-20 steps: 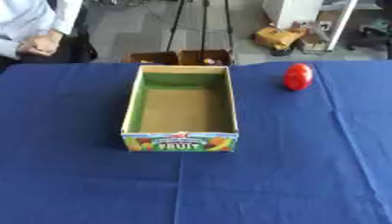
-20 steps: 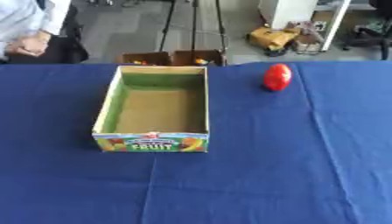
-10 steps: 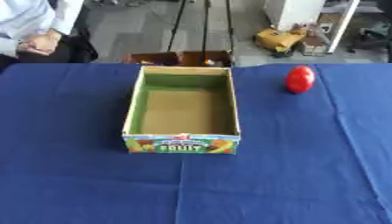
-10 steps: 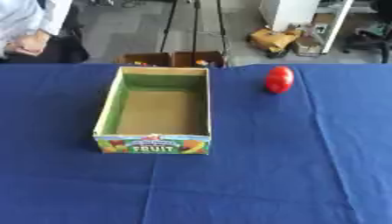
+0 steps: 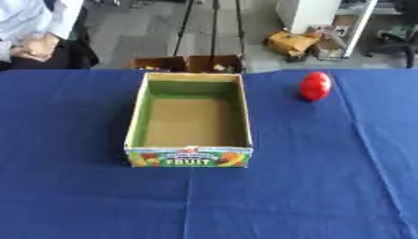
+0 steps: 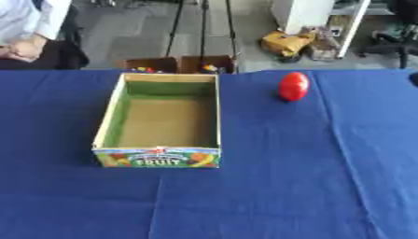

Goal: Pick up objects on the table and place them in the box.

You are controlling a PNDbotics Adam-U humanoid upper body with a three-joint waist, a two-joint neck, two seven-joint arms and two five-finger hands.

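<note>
A cardboard box (image 5: pixel 189 122) sits just left of the frame's centre on a counter (image 5: pixel 326 186) covered with a blue cloth. Its top is open and its printed fruit label faces the lower edge of the frame. The inside, green on the walls and brown on the floor, holds nothing, so no item has gone in yet. The open top facing the camera leaves the interior easy to reach from above.

The one object left to collect is a red, rounded thing (image 5: pixel 315 86) standing in the upper right of the frame, near the counter's far edge. It stands well apart from the box, to the right of the box's far right corner, with bare cloth all round it. It appears upright on its narrower end, so it could tip or roll if nudged.

Only the dark tip of the right hand appears, at the right edge of the right eye view, and the left hand is out of sight, so nothing can be said of their fingers. Judging by the layout, the task is at its very start, and the right arm would be the nearer one for the red object.
</note>
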